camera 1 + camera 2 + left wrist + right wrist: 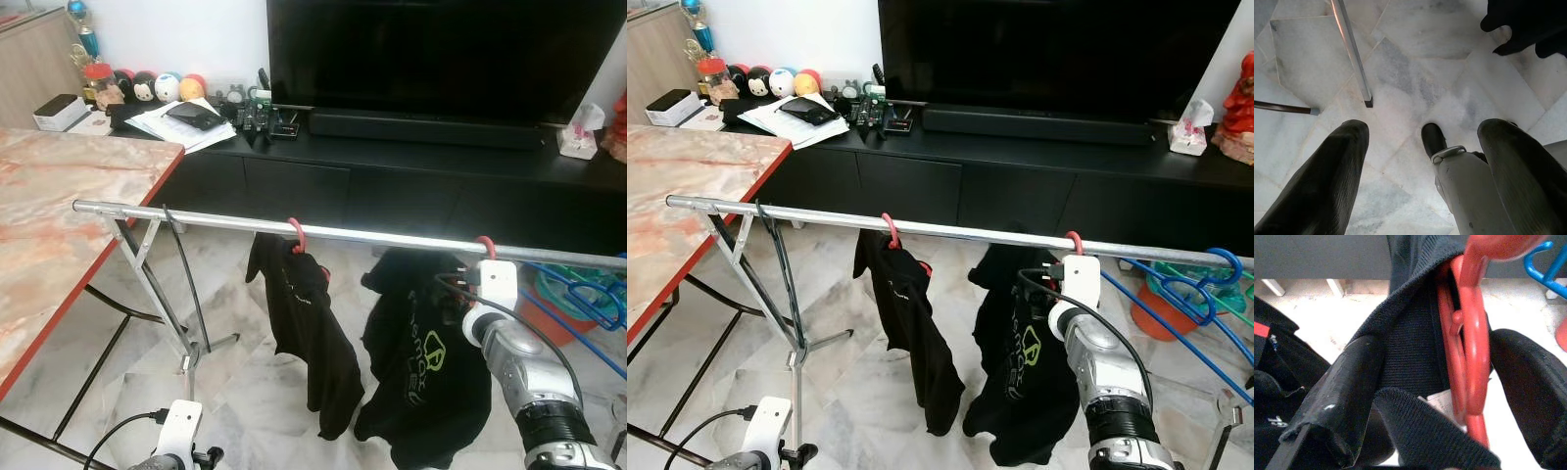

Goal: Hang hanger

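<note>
1. the right gripper (1425,382) is raised to the clothes rail (196,217), its wrist just under the bar toward the rail's right end. its two black fingers (1337,396) stand wide apart with the neck of a red hanger (1471,347) and the dark collar of the garment between them. the fingers bracket the hanger loosely; whether they press on it cannot be told.
2. the red hanger's hook (485,245) already sits over the rail, so the black shirt with the green logo (421,362) hangs below the bar by its own weight. the hold at the neck looks meant to steady the hook while it settles.
3. a second red hanger (294,233) is hooked near the middle of the rail and carries another black shirt (304,323), hanging apart from the first.
4. blue hangers (1195,289) crowd the rail's right end, beside the right wrist, which may be why the hook was set just inside them.
5. the left gripper (1420,161) hangs low over the marble floor (1415,78), fingers spread wide and empty, near the rack's foot (1354,54).
6. judged from this, the hanging looks nearly done; what remains is to let go and draw back without tugging the collar.
</note>
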Robot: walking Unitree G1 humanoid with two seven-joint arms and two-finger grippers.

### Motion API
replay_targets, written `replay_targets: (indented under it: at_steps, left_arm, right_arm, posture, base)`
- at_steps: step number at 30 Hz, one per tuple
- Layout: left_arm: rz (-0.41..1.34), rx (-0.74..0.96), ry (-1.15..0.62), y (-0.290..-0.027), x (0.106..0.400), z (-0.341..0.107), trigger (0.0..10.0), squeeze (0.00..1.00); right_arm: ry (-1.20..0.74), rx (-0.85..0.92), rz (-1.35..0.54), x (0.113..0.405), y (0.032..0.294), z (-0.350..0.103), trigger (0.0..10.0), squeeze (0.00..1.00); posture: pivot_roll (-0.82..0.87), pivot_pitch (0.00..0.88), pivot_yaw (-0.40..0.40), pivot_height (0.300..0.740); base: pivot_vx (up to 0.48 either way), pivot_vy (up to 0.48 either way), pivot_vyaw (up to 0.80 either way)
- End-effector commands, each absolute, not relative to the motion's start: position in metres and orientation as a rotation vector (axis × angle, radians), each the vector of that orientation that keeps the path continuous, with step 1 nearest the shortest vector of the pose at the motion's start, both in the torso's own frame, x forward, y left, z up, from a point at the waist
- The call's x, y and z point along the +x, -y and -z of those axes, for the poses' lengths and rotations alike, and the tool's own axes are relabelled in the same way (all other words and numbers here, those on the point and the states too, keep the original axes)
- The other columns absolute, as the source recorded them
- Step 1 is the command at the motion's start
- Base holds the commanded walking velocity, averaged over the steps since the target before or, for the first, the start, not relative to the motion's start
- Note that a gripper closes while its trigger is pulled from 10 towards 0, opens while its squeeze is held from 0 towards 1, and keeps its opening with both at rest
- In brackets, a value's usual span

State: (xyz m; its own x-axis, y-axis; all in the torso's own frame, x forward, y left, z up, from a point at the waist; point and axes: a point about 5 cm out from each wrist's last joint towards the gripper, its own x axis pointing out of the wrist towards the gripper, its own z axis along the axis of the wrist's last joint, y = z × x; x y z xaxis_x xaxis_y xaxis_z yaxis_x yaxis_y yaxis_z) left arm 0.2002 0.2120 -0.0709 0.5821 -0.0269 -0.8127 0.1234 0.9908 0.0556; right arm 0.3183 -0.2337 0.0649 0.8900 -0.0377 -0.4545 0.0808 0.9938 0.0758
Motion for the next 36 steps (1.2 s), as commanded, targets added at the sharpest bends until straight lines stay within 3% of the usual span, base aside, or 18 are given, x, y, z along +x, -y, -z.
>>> replay_targets:
  at_steps: [1,16,23,36]
  left_arm:
    - [0.080,0.105,-0.957,-0.214,0.196,0.072,10.0,0.00]
    - [0.085,0.099,-0.956,-0.214,0.197,0.072,10.0,0.00]
    - [0.090,0.087,-0.959,-0.213,0.197,0.072,10.0,0.00]
    - [0.079,0.076,-0.959,-0.213,0.197,0.073,10.0,0.00]
  right_arm:
    - [-0.445,0.107,0.087,0.323,0.235,-0.071,10.0,0.00]
    - [-0.286,0.142,0.134,0.332,0.237,-0.097,10.0,0.00]
    - [-0.386,0.080,0.190,0.325,0.232,-0.087,10.0,0.00]
    - [-0.497,0.162,0.247,0.307,0.215,-0.076,10.0,0.00]
  posture:
    - [-0.15,0.000,-0.003,0.740]
    - [-0.15,0.000,-0.002,0.740]
    - [-0.15,0.000,-0.004,0.740]
    - [-0.16,0.000,-0.008,0.740]
  base:
    - [0.000,0.000,0.00]
    - [0.000,0.000,0.00]
    - [0.000,0.000,0.00]
    - [0.000,0.000,0.00]
